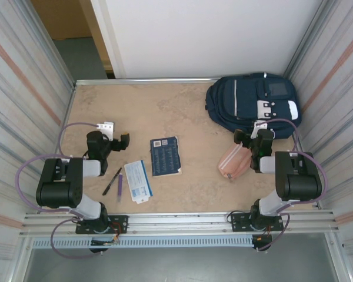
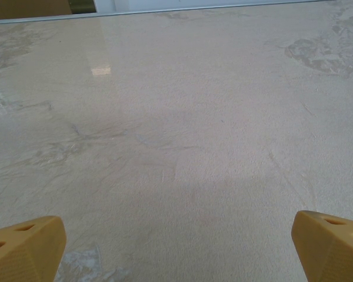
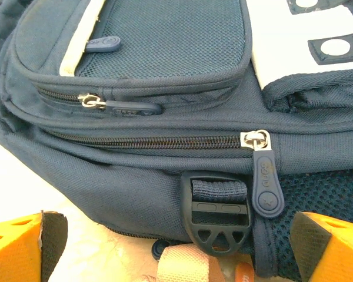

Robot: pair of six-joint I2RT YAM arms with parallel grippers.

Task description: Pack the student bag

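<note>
The student bag [image 1: 253, 103], a navy-blue backpack with white patches, lies flat at the far right of the table. My right gripper [image 1: 256, 134] hovers just at its near edge, open and holding nothing. In the right wrist view the bag [image 3: 135, 176] is close up, with both zippers shut, a zipper pull [image 3: 265, 176] and a dark buckle [image 3: 219, 211] right ahead of my open right gripper [image 3: 179, 252]. My left gripper [image 1: 115, 134] is open at the left, over bare table. In the left wrist view the left gripper [image 2: 176, 247] has only tabletop between its orange fingertips [image 2: 29, 244].
A pink pouch [image 1: 233, 163] lies just under the right arm, and its strap [image 3: 185, 264] shows below the buckle. A navy notebook [image 1: 165, 156], a white-and-blue booklet [image 1: 137, 181], a black pen [image 1: 112, 181] and a purple pen [image 1: 120, 187] lie mid-table. Striped side walls [image 1: 23, 88] and a white back panel stand around the table.
</note>
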